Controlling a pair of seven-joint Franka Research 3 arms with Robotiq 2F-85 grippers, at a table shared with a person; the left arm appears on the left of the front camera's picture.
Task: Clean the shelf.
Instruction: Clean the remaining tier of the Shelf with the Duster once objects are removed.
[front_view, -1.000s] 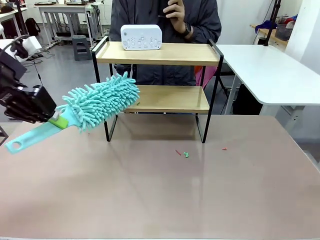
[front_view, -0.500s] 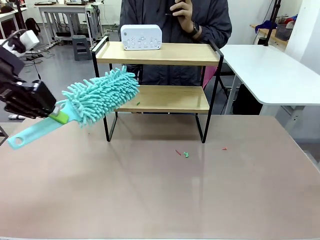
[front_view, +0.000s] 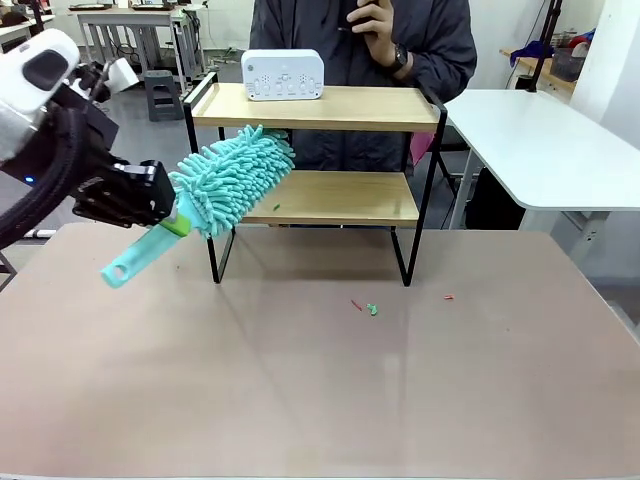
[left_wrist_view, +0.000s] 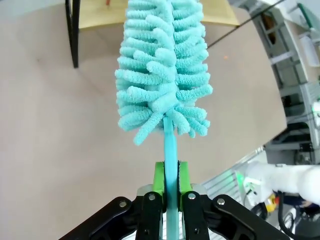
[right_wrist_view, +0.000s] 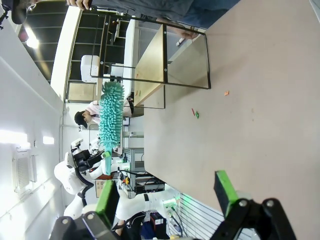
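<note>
Front view showed the left pincer (front_view: 172, 214) clamped on the thin handle of a fluffy turquoise microfibre duster (front_view: 235, 175). Its head sat in front of the left end of the small two-tier wood-and-black-metal shelf (front_view: 360, 106), which stood far back on the tan surface (front_view: 320, 400). The right pincer (right_wrist_view: 167, 192) gaped wide, empty. A sweep risked snagging the head on the frame and twisting the handle, or, higher up, shoving the white plastic box (front_view: 283, 74) off the top board

one shelf (front_view: 330, 107), one duster (front_view: 232, 175)
</note>
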